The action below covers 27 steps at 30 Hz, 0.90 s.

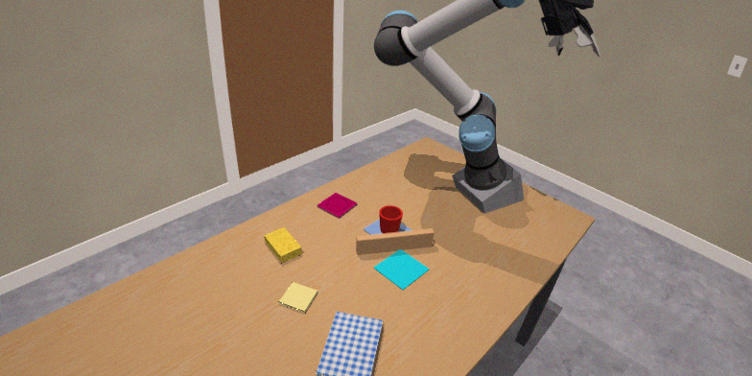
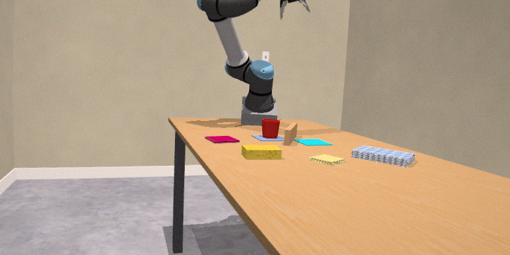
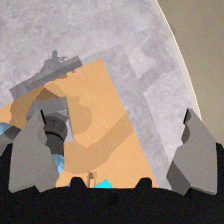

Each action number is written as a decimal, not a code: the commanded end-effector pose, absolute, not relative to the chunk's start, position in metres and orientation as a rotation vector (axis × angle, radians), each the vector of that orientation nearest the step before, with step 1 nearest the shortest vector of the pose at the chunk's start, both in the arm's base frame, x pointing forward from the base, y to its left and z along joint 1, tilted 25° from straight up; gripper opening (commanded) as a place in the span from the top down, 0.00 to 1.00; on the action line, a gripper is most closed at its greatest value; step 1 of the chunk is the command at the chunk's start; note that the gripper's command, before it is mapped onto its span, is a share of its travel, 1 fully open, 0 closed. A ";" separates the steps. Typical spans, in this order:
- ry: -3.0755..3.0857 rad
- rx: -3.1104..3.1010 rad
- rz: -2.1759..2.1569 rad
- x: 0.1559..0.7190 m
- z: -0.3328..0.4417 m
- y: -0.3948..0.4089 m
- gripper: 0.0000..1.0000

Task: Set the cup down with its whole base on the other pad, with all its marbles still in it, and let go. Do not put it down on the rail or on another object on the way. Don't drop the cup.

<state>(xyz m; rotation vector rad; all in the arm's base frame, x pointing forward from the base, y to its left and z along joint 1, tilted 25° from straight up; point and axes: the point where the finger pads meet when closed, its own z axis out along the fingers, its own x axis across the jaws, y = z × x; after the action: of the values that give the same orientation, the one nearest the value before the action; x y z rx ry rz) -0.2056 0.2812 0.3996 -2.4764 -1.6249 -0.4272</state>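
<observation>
A red cup [image 1: 390, 218] stands upright on a light blue pad [image 1: 374, 227] near the arm's base; it also shows in the exterior view [image 2: 270, 128]. Its marbles are hidden inside. A wooden rail [image 1: 394, 241] lies between this pad and a cyan pad [image 1: 401, 268]. My gripper [image 1: 577, 45] is open and empty, high in the air far above the table, well away from the cup. In the wrist view my two fingers stand wide apart over the table corner and floor; only a sliver of the cyan pad [image 3: 103, 184] shows.
A magenta pad [image 1: 337, 204], a yellow sponge [image 1: 282, 244], a pale yellow pad [image 1: 297, 296] and a blue checked cloth [image 1: 351, 344] lie on the table. The arm's base [image 1: 486, 183] stands at the far table end.
</observation>
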 end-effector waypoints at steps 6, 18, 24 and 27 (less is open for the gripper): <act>-1.624 -2.476 -0.427 -0.206 0.400 0.281 0.00; -1.624 -2.476 -0.427 -0.206 0.400 0.281 1.00; -1.623 -2.477 -0.427 -0.205 0.400 0.282 1.00; -1.621 -2.479 -0.427 -0.205 0.399 0.282 1.00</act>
<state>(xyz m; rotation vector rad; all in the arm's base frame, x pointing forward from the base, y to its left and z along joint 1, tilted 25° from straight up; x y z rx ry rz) -0.2052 0.2816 0.3994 -2.4775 -1.6237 -0.4272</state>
